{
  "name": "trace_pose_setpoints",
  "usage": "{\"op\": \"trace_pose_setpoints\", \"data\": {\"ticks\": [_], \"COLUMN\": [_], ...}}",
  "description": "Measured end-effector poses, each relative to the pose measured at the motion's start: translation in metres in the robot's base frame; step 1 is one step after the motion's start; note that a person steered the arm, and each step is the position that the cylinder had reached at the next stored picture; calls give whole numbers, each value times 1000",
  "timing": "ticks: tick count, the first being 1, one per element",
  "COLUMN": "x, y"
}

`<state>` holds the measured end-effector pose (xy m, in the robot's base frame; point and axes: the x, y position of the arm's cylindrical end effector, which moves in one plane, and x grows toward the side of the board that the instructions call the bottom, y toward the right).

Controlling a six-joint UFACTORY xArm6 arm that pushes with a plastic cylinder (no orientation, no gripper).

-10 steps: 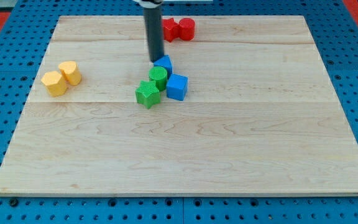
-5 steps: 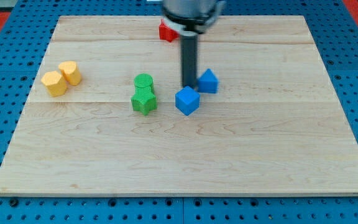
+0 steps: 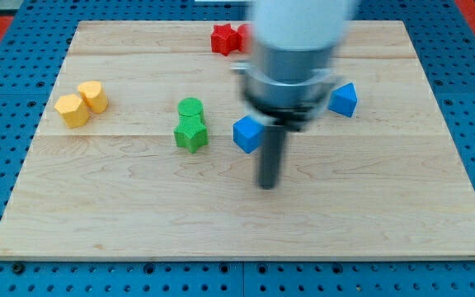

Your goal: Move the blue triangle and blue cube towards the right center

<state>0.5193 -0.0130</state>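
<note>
The blue triangle (image 3: 344,99) lies right of the board's middle, in the upper half. The blue cube (image 3: 246,134) sits near the centre, its right side partly hidden by my arm. My tip (image 3: 267,185) rests on the board just below and slightly right of the blue cube, well to the lower left of the blue triangle. The arm's blurred body covers the area between the two blue blocks.
A green cylinder (image 3: 190,108) and a green star-shaped block (image 3: 191,134) stand together left of the blue cube. Two yellow blocks (image 3: 81,103) lie at the view's left. Red blocks (image 3: 225,38) sit at the view's top, partly hidden by the arm.
The blue triangle has slid right, away from the cube. My tip has moved down and right, from between the blue blocks to below the cube. The green blocks stayed.
</note>
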Motion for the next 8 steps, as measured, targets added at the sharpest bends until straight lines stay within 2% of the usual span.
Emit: {"op": "trace_pose_setpoints", "data": {"ticks": [1, 2, 3, 4, 5, 6, 7, 8], "x": [-32, -55, -103, -116, -129, -133, -135, -138], "y": [-28, 29, 54, 21, 30, 129, 137, 112]}}
